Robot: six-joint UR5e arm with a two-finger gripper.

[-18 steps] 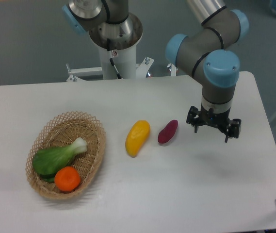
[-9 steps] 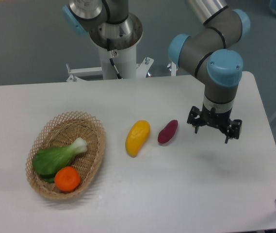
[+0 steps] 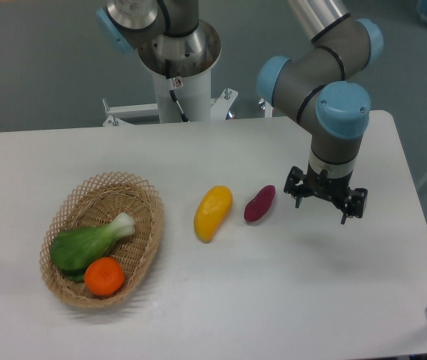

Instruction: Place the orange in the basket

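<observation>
The orange (image 3: 104, 276) is small, round and bright orange. It lies inside the basket (image 3: 145, 205), at its front end, next to a green leafy vegetable (image 3: 87, 243). The basket is oval, tan wicker with a lacy rim, at the left of the table. My gripper (image 3: 323, 202) hangs open and empty above the right half of the table, far to the right of the basket and just right of a purple fruit.
A yellow-orange mango-like fruit (image 3: 212, 212) and a purple sweet potato (image 3: 259, 203) lie side by side in the middle of the white table (image 3: 273, 300). The robot's base column (image 3: 177, 67) stands behind the far edge.
The gripper has shifted slightly to the left and a little toward the purple fruit. The orange, basket and other items have not moved.
</observation>
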